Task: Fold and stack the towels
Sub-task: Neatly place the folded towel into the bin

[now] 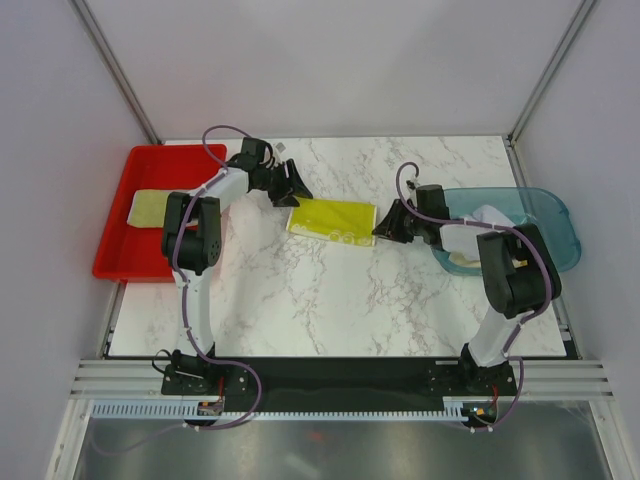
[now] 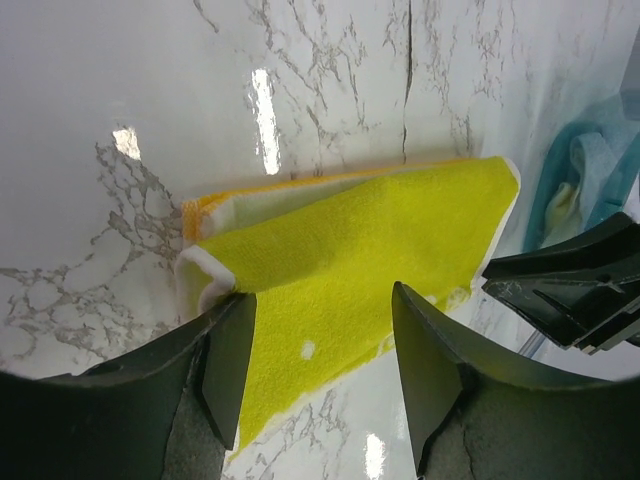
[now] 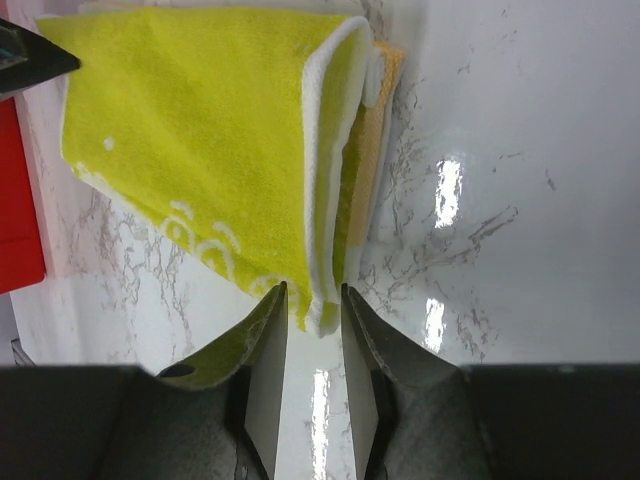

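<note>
The yellow towel (image 1: 332, 220) lies on the surface (image 1: 300, 300) between the open left fingers (image 2: 222, 370), which straddle one end, and the right fingers (image 3: 262, 350), parted around its white hem at the other; aligning edges before pressing flat should keep the fold square.

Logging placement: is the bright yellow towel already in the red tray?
No, the bright yellow towel lies on the marble table, outside the red tray.

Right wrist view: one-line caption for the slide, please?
Right gripper part open at the white-trimmed edge of a folded yellow towel on the marble table.
</note>
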Robot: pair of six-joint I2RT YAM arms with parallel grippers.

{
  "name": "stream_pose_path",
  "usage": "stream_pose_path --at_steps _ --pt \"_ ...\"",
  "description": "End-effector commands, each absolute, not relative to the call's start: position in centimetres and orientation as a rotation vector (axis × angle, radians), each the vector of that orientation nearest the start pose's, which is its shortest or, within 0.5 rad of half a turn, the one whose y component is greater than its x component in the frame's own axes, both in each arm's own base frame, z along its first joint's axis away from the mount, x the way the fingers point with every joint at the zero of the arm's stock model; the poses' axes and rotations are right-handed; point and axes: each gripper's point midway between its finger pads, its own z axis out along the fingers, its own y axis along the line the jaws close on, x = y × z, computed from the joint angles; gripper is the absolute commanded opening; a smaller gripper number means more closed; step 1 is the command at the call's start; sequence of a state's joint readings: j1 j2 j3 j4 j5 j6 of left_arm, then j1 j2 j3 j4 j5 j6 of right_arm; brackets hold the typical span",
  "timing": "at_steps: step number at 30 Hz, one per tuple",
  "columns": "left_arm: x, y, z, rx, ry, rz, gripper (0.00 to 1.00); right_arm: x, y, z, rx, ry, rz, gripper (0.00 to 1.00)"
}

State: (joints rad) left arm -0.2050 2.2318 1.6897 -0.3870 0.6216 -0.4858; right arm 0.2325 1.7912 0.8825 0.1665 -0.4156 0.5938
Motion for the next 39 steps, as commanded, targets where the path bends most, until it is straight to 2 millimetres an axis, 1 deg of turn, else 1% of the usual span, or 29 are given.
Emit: stream_pose_path --at_steps 1,2,4,6,7,8,11,12,13,14,15,16,17,18,19,20,21,22,24,27,28,30,32,33,34,36,37,38,39 --pt "49.2 -22.5 11.0 -0.034 2.451 -1.094 0.64 40.3 17.8 7.9 0.187 2.331 0.804 0.36" --pt "48.9 -22.5 10.9 -0.036 2.455 -1.100 0.64 40.3 17.6 8.0 0.200 2.344 0.784 0.36" --pt "48.6 -22.6 11.3 -0.032 2.453 -1.105 0.64 41.0 17.1 8.7 0.209 2.329 0.744 0.34" --pt "48.2 -22.5 10.9 -0.034 2.467 -1.109 0.64 41.7 17.1 9.4 0.211 2.337 0.733 0.32" --pt "48.0 -22.5 10.7 -0.030 2.470 -1.107 0.64 41.9 17.4 9.4 0.208 2.338 0.742 0.31" --pt "47.9 -22.4 10.5 -0.029 2.474 -1.105 0.64 42.7 17.7 10.4 0.198 2.312 0.755 0.29" --pt "47.8 -22.4 10.2 -0.023 2.479 -1.098 0.64 44.6 19.1 11.9 0.165 2.247 0.837 0.27" --pt "47.9 -22.4 10.2 -0.023 2.477 -1.099 0.64 44.9 19.5 12.0 0.170 2.245 0.868 0.28" --pt "48.0 -22.4 10.2 -0.022 2.475 -1.101 0.64 45.3 19.8 11.1 0.178 2.262 0.886 0.28" --pt "48.3 -22.5 9.7 -0.021 2.478 -1.097 0.64 45.9 20.5 11.5 0.169 2.246 0.919 0.28" --pt "48.5 -22.4 9.2 -0.032 2.486 -1.088 0.64 46.3 20.5 11.0 0.187 2.249 0.924 0.28" --pt "48.6 -22.5 8.9 -0.037 2.493 -1.093 0.64 46.7 20.6 9.6 0.215 2.273 0.924 0.28" --pt "48.8 -22.5 8.7 -0.039 2.493 -1.095 0.64 46.9 20.7 9.0 0.224 2.277 0.929 0.28" --pt "48.8 -22.6 7.5 -0.053 2.516 -1.102 0.64 46.9 20.6 7.5 0.239 2.300 0.921 0.28" --pt "48.9 -22.6 6.9 -0.059 2.525 -1.100 0.64 46.7 20.2 6.4 0.263 2.318 0.896 0.28" --pt "49.1 -22.7 6.6 -0.059 2.527 -1.100 0.64 47.0 19.6 5.8 0.283 2.308 0.844 0.28" --pt "49.2 -22.4 5.6 -0.068 2.544 -1.083 0.64 47.0 18.9 5.0 0.303 2.312 0.802 0.28" --pt "49.3 -22.3 5.2 -0.071 2.547 -1.067 0.64 46.5 18.3 3.8 0.319 2.330 0.760 0.28" --pt "49.7 -21.9 4.5 -0.074 2.551 -1.036 0.64 46.7 17.5 2.9 0.330 2.325 0.714 0.28" --pt "50.1 -21.6 3.9 -0.078 2.554 -1.010 0.65 46.5 17.0 1.8 0.328 2.338 0.671 0.27" --pt "50.1 -21.5 3.6 -0.084 2.562 -1.012 0.65 46.4 16.7 1.5 0.329 2.344 0.652 0.27" --pt "50.5 -21.2 3.5 -0.086 2.558 -0.996 0.65 46.3 16.5 1.2 0.334 2.347 0.635 0.27" --pt "50.7 -21.1 3.7 -0.076 2.548 -0.982 0.66 46.1 16.1 0.8 0.342 2.351 0.614 0.27" --pt "50.9 -21.1 4.1 -0.072 2.539 -0.994 0.67 46.1 16.2 1.0 0.351 2.347 0.620 0.27" --pt "50.9 -21.2 4.5 -0.067 2.533 -1.005 0.69 45.7 16.0 0.7 0.363 2.351 0.614 0.27" --pt "51.3 -21.5 6.4 -0.055 2.496 -1.036 0.70 45.8 16.3 1.2 0.363 2.325 0.644 0.27" --pt "51.3 -21.6 7.1 -0.050 2.484 -1.045 0.71 45.8 17.0 1.6 0.337 2.320 0.694 0.27" --pt "51.3 -21.6 8.8 -0.039 2.457 -1.049 0.71 45.8 17.5 2.0 0.319 2.316 0.728 0.28" --pt "51.3 -21.6 9.4 -0.033 2.450 -1.042 0.72 45.9 17.8 2.4 0.303 2.311 0.756 0.29"
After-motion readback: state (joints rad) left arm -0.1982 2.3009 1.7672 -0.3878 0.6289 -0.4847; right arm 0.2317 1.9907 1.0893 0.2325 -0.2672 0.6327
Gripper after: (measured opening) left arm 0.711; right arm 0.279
